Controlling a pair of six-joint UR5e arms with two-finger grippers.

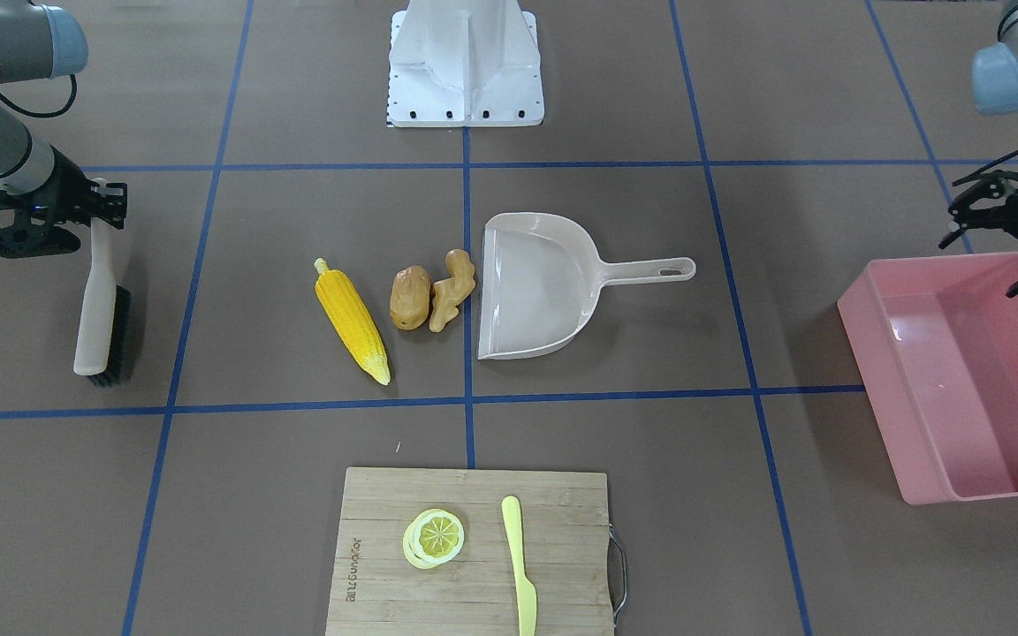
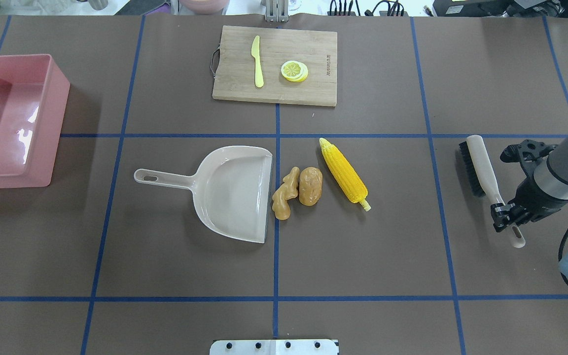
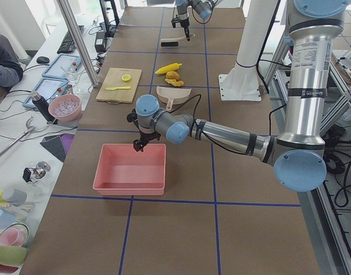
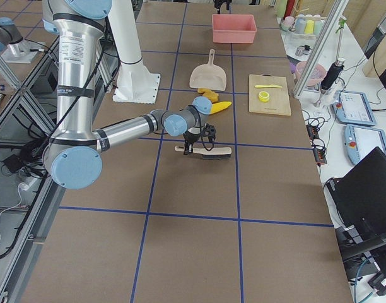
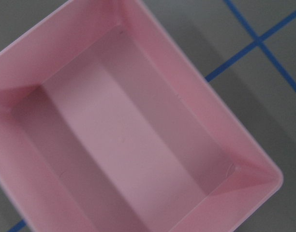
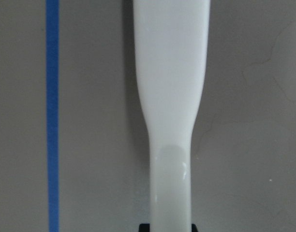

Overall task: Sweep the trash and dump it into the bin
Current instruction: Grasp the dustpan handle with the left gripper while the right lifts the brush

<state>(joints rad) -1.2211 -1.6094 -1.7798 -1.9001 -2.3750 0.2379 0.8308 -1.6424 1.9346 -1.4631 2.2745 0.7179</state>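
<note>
The yellow corn cob (image 1: 352, 327), brown potato (image 1: 410, 298) and tan ginger root (image 1: 452, 287) lie on the table just off the open mouth of the beige dustpan (image 1: 535, 287). The pink bin (image 1: 977, 415) stands empty at the table's end on my left side. My left gripper (image 1: 982, 265) hangs open and empty over the bin's near rim; the left wrist view looks straight into the bin (image 5: 138, 145). My right gripper (image 2: 506, 217) is shut on the handle of the brush (image 2: 476, 165), which lies on the table far to the right of the corn.
A wooden cutting board (image 2: 234, 84) with lemon slices (image 2: 294, 71) and a pale yellow knife (image 2: 257, 61) lies at the far side of the table. The robot's white base (image 1: 465, 66) stands at the near side. Blue tape lines cross the brown table.
</note>
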